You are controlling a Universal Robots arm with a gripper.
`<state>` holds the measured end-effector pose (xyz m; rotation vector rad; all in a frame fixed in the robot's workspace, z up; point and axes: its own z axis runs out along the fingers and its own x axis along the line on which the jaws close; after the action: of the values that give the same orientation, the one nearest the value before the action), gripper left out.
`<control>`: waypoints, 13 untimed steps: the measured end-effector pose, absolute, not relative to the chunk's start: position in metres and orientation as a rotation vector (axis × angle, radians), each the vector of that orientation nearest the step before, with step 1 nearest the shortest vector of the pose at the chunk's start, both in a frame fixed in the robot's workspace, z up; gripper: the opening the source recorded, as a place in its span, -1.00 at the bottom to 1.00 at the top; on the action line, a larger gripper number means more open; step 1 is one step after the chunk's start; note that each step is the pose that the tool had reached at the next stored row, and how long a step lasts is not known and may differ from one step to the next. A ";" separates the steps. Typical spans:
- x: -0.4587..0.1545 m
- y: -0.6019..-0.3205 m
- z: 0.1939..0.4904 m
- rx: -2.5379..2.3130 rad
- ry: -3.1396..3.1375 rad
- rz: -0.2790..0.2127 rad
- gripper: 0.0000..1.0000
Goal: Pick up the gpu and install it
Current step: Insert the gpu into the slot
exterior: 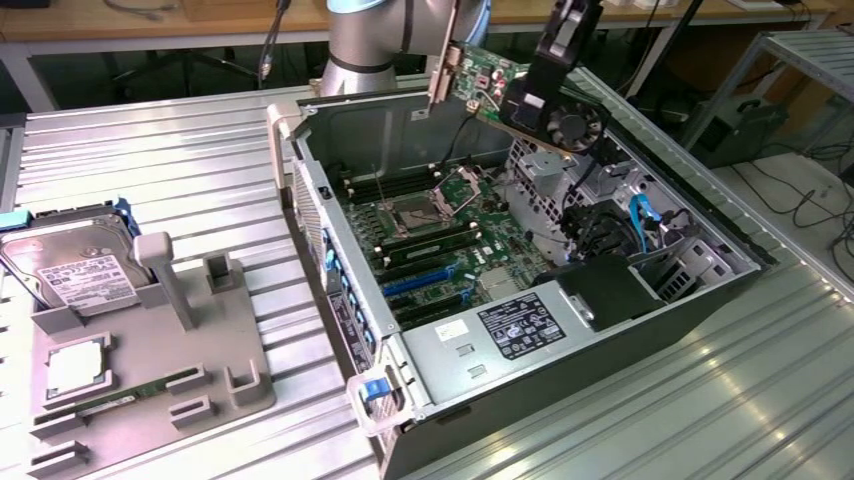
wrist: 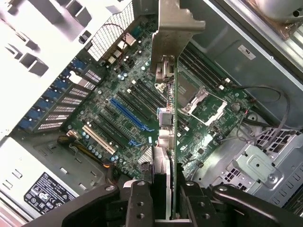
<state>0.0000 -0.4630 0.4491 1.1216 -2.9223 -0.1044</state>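
The gpu, a green card with a black fan and a pale metal bracket at one end, hangs in the air above the open computer case. My gripper is shut on it. In the wrist view the gpu runs edge-on from between my fingers, its bracket at the far end. Below it lies the motherboard with a blue expansion slot.
On the exterior view's left a grey fixture tray carries a silver hard drive, a processor chip and a memory stick. The case holds a power supply, blue cables and a drive cage. All rests on a ribbed metal table.
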 end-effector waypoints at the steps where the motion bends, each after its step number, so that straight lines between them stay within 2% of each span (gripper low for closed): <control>1: 0.000 -0.463 0.449 1.130 -2.919 -0.104 -0.45; 13: 0.000 -0.464 0.449 1.224 -2.878 -0.104 -0.45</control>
<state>0.0000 -0.4638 0.4491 1.2243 -2.8782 -0.1039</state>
